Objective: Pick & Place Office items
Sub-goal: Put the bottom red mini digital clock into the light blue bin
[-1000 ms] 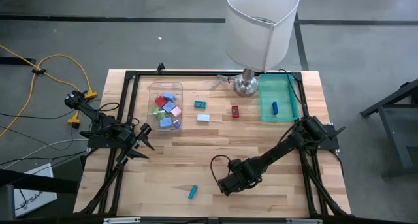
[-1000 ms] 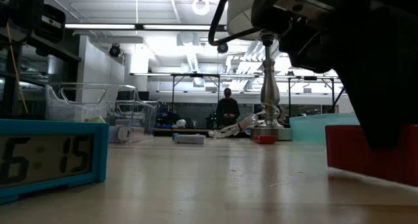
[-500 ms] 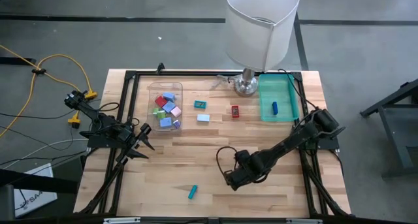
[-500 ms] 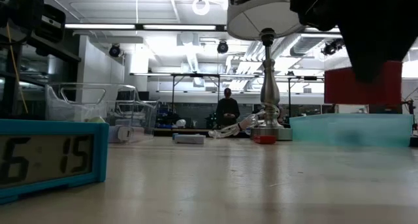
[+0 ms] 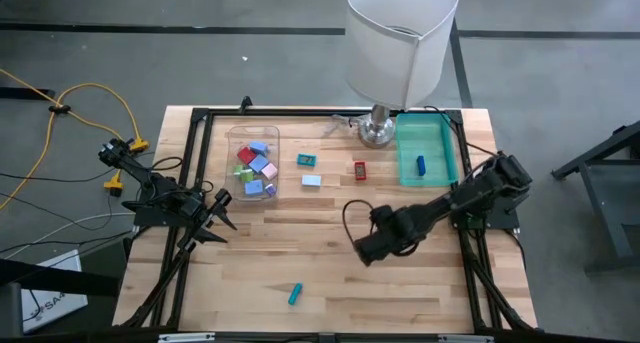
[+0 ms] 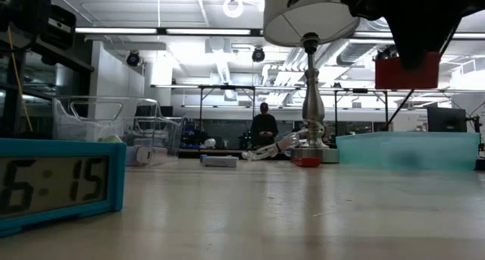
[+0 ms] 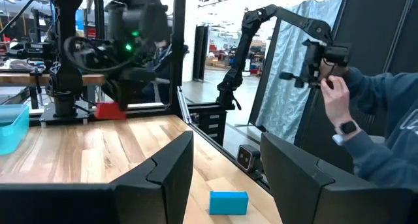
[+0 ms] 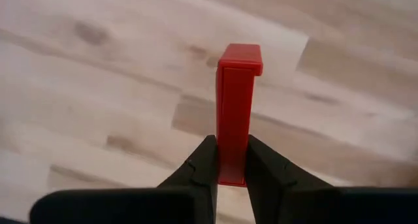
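Fingers (image 8: 225, 160) half-hiding red piece (image 8: 236, 113)

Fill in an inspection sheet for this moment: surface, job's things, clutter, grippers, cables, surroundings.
Surface: wooden table, black frame around it.
Job's things: clear bin of mixed pieces; teal bin holding a dark blue piece; loose teal piece, light blue piece, red piece, teal clock.
Clutter: lamp at the table's far edge.
Grippers: right gripper above mid-table, jaws shut on a red block; left gripper waits at the left edge, jaws apart, holding nothing.
Cables: yellow cable on the floor.
Surroundings: person in the background; another person's hand on a robot arm.
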Tool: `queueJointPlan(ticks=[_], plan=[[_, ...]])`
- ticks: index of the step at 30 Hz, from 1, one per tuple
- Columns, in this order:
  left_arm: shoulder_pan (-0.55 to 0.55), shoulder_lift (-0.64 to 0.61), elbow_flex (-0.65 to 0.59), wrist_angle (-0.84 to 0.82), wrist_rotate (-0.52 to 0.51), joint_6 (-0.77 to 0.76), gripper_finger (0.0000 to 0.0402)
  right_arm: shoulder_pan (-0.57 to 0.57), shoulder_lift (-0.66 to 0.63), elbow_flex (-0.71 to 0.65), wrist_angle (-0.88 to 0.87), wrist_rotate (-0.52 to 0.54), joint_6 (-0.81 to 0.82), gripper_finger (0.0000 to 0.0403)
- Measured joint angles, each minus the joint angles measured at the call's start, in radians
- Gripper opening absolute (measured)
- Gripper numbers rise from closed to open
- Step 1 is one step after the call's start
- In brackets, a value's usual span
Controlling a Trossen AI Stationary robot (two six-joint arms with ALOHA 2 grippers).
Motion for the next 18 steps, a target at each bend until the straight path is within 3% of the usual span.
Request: queueJointPlan(ticks=[6,18], plan=[[0.000,0.000,0.000,0.000,0.000,0.000,0.0173,-0.050,-0.148,-0.104,0.002,0.031,-0.069,0.0048],[0.000,0.000,0.000,0.000,0.000,0.000,0.0173,-0.184,-0.474,-0.513,0.154,0.037,-0.103,0.0049]])
